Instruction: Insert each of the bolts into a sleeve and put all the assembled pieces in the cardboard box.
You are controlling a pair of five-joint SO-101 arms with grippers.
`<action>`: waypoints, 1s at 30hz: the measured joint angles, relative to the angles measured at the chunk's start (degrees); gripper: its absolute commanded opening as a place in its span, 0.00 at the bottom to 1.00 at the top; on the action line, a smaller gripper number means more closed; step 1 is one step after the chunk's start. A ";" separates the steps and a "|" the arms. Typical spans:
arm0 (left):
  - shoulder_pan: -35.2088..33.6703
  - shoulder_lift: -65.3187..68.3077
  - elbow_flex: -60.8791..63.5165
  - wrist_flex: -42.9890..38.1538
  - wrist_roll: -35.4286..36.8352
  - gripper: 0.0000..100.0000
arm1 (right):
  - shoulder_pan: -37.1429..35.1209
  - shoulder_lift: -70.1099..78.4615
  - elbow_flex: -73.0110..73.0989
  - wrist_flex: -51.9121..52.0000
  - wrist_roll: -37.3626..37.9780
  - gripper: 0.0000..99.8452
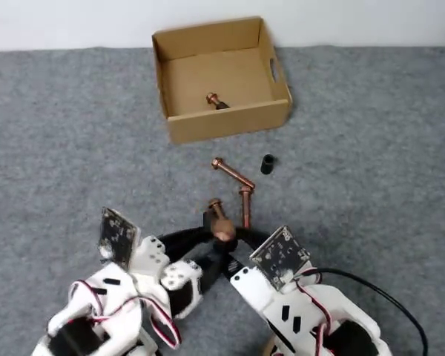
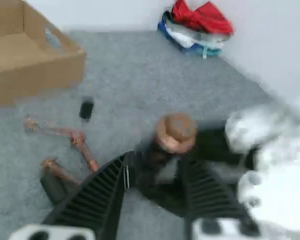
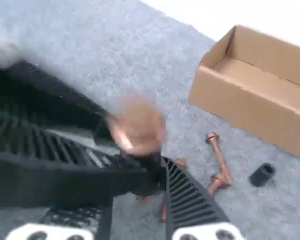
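A copper bolt (image 1: 222,228) stands head-up in a black sleeve (image 2: 152,162), held above the carpet between both arms. My left gripper (image 2: 155,175) is opening around the sleeve from below. My right gripper (image 3: 145,185) comes in from the other side and is shut on the sleeve (image 3: 137,125) just under the bolt's head. Two loose bolts (image 1: 233,174) (image 1: 245,209) lie crossed on the carpet beyond the grippers, and a third bolt (image 1: 213,205) lies close to the fingers. A spare black sleeve (image 1: 267,164) stands near them. The cardboard box (image 1: 230,126) holds one assembled piece (image 1: 216,100).
The box stands at the far middle of the grey carpet, against a white wall. A pile of red and blue cloth (image 2: 197,22) lies by the wall off to one side. Bare carpet spreads to the left and right of the arms.
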 measured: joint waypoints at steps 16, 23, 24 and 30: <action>-6.68 -0.26 -9.76 6.42 -6.24 0.01 | 8.88 0.44 -0.09 0.18 0.00 0.01; -24.18 -0.35 -8.53 2.37 -16.26 0.00 | 21.63 0.53 -0.26 9.49 -5.10 0.01; -27.52 -0.35 -6.77 1.49 -17.23 0.00 | 23.91 0.53 -0.62 11.08 -6.42 0.01; -45.36 -0.18 8.97 -6.59 -21.36 0.00 | 36.04 7.03 -6.86 16.70 -13.71 0.01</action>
